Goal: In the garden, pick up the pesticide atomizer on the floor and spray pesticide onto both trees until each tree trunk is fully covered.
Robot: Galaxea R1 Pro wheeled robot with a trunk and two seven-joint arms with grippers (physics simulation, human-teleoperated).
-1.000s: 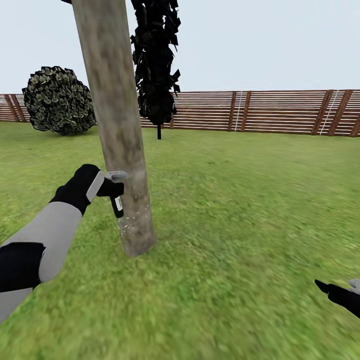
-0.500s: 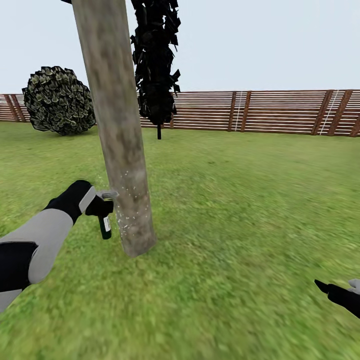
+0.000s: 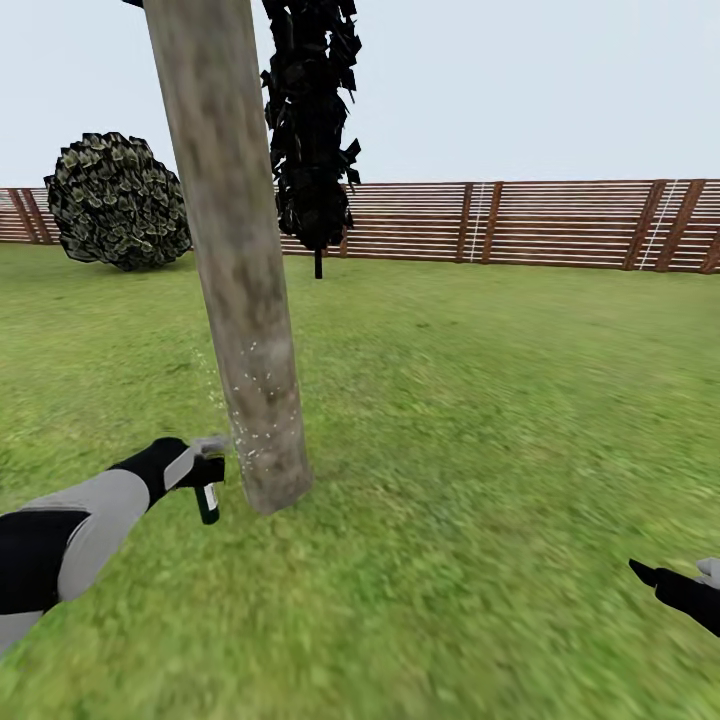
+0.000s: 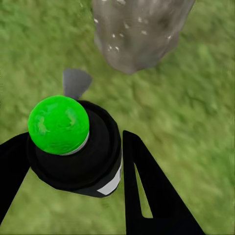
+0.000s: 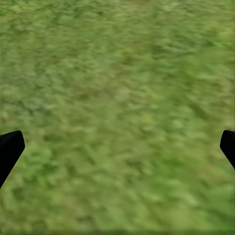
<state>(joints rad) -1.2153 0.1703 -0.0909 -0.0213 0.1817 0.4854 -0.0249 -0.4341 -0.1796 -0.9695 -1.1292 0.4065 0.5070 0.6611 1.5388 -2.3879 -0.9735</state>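
A thick pale grey-brown tree (image 3: 235, 250) trunk rises from the lawn at centre left. Whitish pesticide (image 3: 255, 400) speckles dot its lower part, and some float just left of it. My left gripper (image 3: 203, 470) is low beside the trunk's base, shut on the pesticide atomizer (image 3: 207, 497), a dark bottle hanging below a grey nozzle that faces the trunk. From the left wrist the atomizer (image 4: 73, 147) shows as a black body with a green cap between the black fingers (image 4: 147, 191), and the speckled trunk base (image 4: 137, 32) is beyond. My right gripper (image 3: 680, 580) hovers open over grass at lower right.
A brown slatted fence (image 3: 520, 222) runs across the back of the lawn. A round bush (image 3: 118, 200) stands at far left, and a dark thin-trunked tree (image 3: 315, 130) behind the trunk. Open grass (image 3: 480, 420) stretches to the right.
My left arm has lowered with the atomizer, from about mid-trunk down to near the trunk's base. More whitish speckles now show on the lower trunk. The right gripper has stayed still.
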